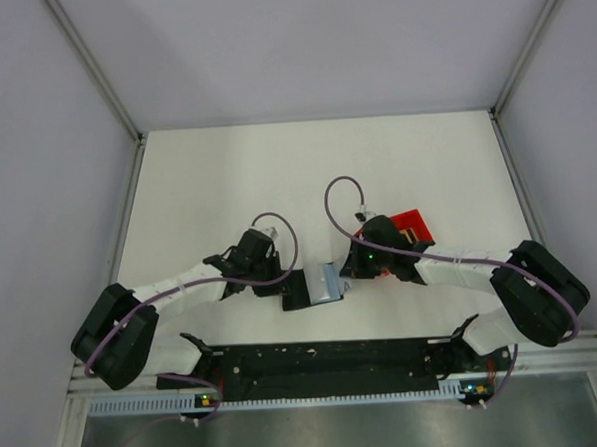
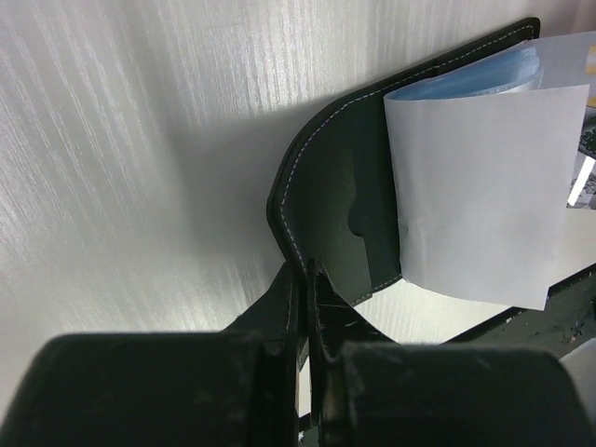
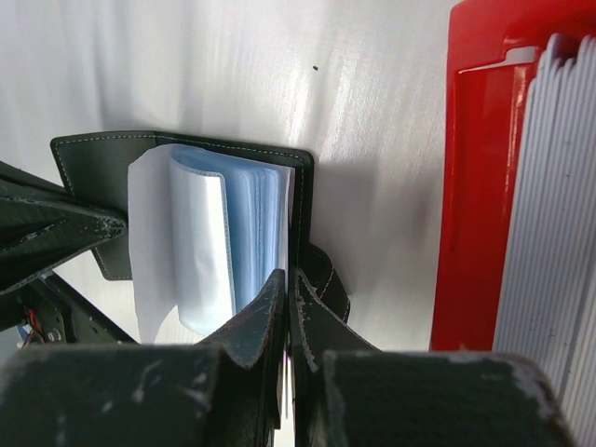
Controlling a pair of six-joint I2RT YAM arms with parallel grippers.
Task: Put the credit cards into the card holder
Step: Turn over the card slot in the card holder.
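**Holder pinned open by the left gripper, a card in the right one, more cards waiting in the tray**

The white table (image 1: 227, 187) carries everything. From its near edge both arms reach inward and meet towards 6 o'clock of the table's centre.

The red tray (image 1: 415, 222) lies at about 2 o'clock from that meeting point, partly under the right arm. In the right wrist view it holds a stack of thin pale edges that appear to be the credit cards (image 3: 549, 242). One is out of the tray already.

The card holder (image 1: 314, 286) lies spread open on the table between the two grippers. The left gripper (image 2: 305, 277) is at its 9 o'clock and the right gripper (image 3: 289, 284) at its 3 o'clock. The left one has its fingers pressed together on the rim of a black cover, and the right one has its fingers shut on a thin card at the sleeves.

Inside, a white leaf (image 2: 484, 196) and blue plastic sleeves (image 3: 247, 233) stand up loosely from the spine.

The holder looks light and limp. Its covers should bend easily and the sleeves should flop, so a grip on the stitched cover edge looks safer than one on the sleeves.

The cards are probably stiff, slick and thin. They would be hard to lift flat and are best pinched by a short edge. If the left gripper lets go, the holder may then fold shut.
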